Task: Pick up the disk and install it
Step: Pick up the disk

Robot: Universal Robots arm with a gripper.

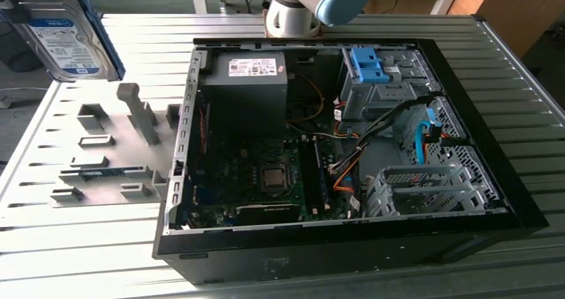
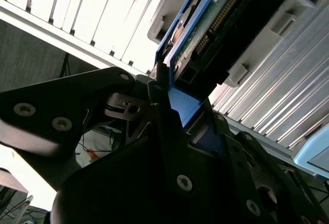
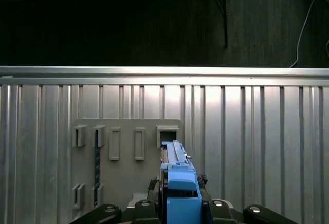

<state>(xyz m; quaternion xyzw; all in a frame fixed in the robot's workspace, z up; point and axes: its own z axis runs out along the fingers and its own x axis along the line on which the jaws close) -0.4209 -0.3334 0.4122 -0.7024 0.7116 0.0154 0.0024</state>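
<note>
Clearly the gripper (image 3: pixel 181 204) is clamped on the disk (image 1: pixel 66 38), high over the rack (image 1: pixel 53 140); best to carry it steady and well clear of the case (image 1: pixel 510 183)

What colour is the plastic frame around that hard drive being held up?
Blue, clearest on the disk in the first wrist view.

We've got the exterior view looking down slantwise over the computer case (image 1: pixel 264 259) and grey rack (image 1: pixel 106 173). Both wrist views share the disk (image 3: pixel 175 157) (image 2: pixel 226 23): first from above that rack, second jammed up close.
</note>
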